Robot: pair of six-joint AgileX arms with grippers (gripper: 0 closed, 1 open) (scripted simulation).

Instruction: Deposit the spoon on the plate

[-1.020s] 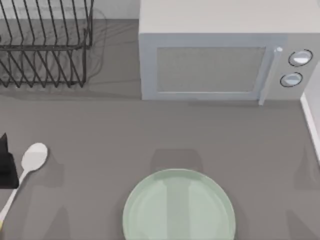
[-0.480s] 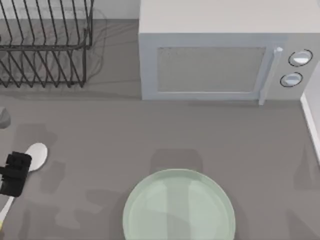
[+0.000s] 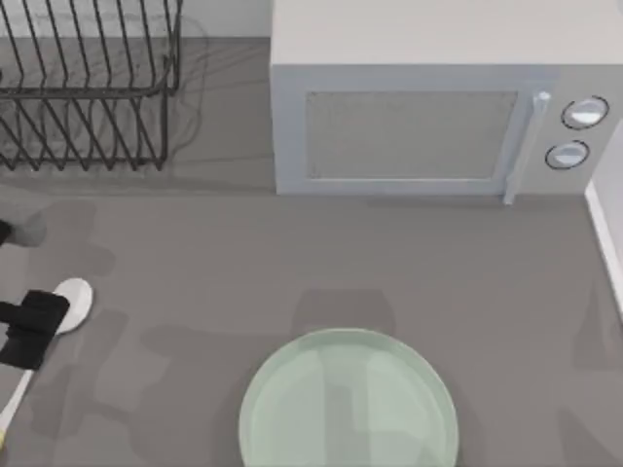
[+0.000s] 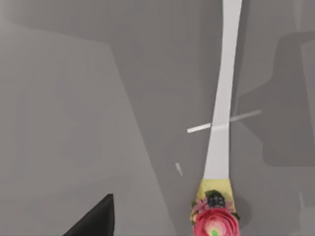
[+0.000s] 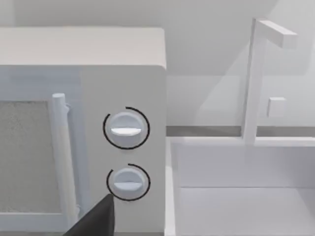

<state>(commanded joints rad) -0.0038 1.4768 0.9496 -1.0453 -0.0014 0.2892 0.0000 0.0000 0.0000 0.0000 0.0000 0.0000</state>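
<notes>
The white spoon (image 3: pixel 74 297) lies on the grey table at the far left, bowl toward the back and handle running to the front-left edge. My left gripper (image 3: pixel 32 329) hangs over the handle just behind the bowl and is open. In the left wrist view the long pale handle of the spoon (image 4: pixel 221 123) ends in a flower decoration, and one dark finger (image 4: pixel 96 221) stands well to its side, apart from it. The pale mint-green plate (image 3: pixel 292 409) sits at the front middle, well to the right of the spoon. One dark finger (image 5: pixel 96 221) of my right arm shows in the right wrist view.
A grey microwave (image 3: pixel 409 136) stands at the back centre-right, its two knobs (image 5: pixel 126 129) facing my parked right arm. A black wire dish rack (image 3: pixel 88 88) occupies the back left. A white sink basin (image 5: pixel 236 196) lies to the microwave's right.
My left gripper came in from the left edge and now hangs over the spoon's handle near the bowl. The spoon and the plate have stayed where they were.
</notes>
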